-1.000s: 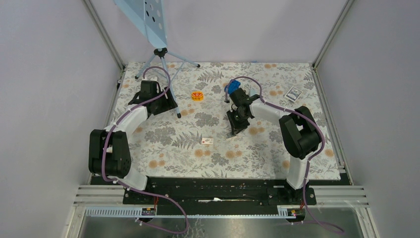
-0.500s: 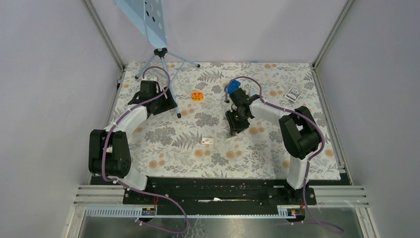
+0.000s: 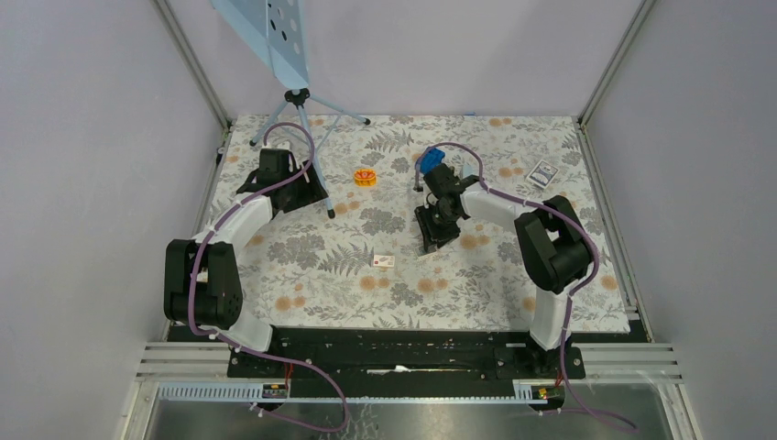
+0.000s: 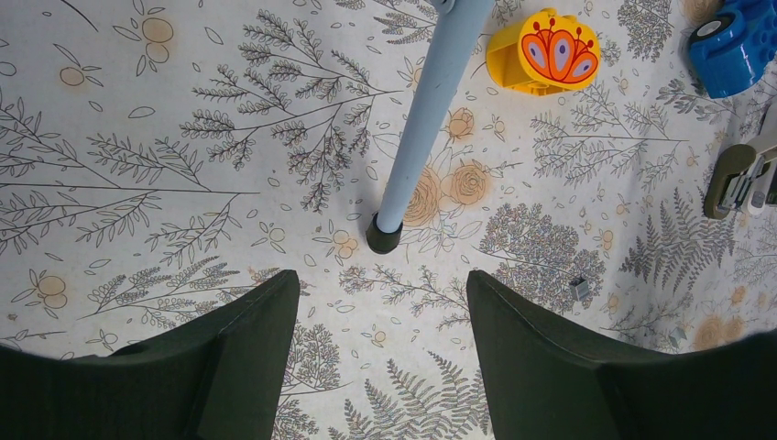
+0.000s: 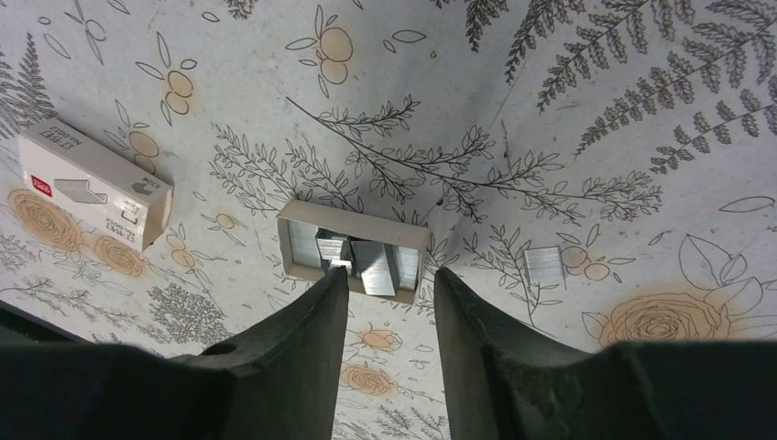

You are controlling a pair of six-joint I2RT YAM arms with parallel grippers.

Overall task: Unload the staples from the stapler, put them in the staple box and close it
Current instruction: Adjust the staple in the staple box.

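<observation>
Evidently out of the stapler, the staples (image 5: 374, 266) lie as a short silvery strip among others in a small open tray (image 5: 353, 213) on the flowered cloth (image 5: 596, 110), seen from the right wrist. The right claw (image 5: 389, 275) hangs over the tray's near edge with its jaws apart and gripping nothing, and the strip sits in line with the gap between its fingers. Another short strip (image 5: 543, 264) rests on the cloth just right of the tray, and a white box (image 5: 92, 179) lies off to the left. The stapler (image 4: 733, 179) lies opened at the edge of the left wrist's view, too small to show whether its channel is bare. The left claw (image 4: 382, 280) hovers well apart with its jaws wide and holding nothing. By this reading the unloading is nearly done, with only a check of the stapler left
</observation>
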